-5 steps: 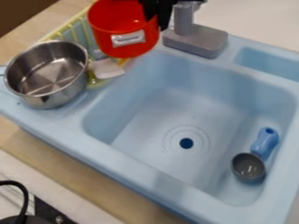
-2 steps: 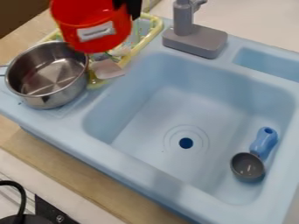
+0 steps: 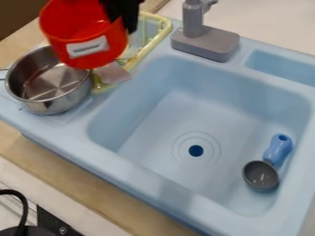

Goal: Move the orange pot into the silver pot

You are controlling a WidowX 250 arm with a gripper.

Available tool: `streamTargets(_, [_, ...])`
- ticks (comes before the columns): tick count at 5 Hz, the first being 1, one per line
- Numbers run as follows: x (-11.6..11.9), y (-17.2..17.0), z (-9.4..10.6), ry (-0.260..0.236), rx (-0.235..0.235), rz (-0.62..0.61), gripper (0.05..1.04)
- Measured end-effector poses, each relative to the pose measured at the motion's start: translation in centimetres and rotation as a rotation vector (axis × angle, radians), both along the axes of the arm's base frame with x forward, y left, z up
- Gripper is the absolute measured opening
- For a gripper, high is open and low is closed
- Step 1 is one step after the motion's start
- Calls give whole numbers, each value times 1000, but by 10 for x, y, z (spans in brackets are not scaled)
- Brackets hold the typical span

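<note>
The black hand gripped the orange pot by its rim, up near the far edge of the silver pot; clean placement called for centering 1 pot over the other, holding it level, then lowering before release.

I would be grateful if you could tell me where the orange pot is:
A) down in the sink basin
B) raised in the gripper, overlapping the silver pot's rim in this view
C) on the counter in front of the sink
B: the orange pot hangs from the black gripper, hiding part of the silver pot's rim.
</note>
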State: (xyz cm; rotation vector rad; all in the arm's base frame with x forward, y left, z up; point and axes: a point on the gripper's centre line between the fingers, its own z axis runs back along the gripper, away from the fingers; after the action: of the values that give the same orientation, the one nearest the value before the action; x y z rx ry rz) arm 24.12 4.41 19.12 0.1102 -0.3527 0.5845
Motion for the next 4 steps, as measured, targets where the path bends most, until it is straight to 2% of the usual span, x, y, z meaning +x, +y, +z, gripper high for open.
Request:
streamTargets(2, [-19,28,-17,59,10,105,56])
streamTargets(4, [-29,28,-19,43,12,108,56])
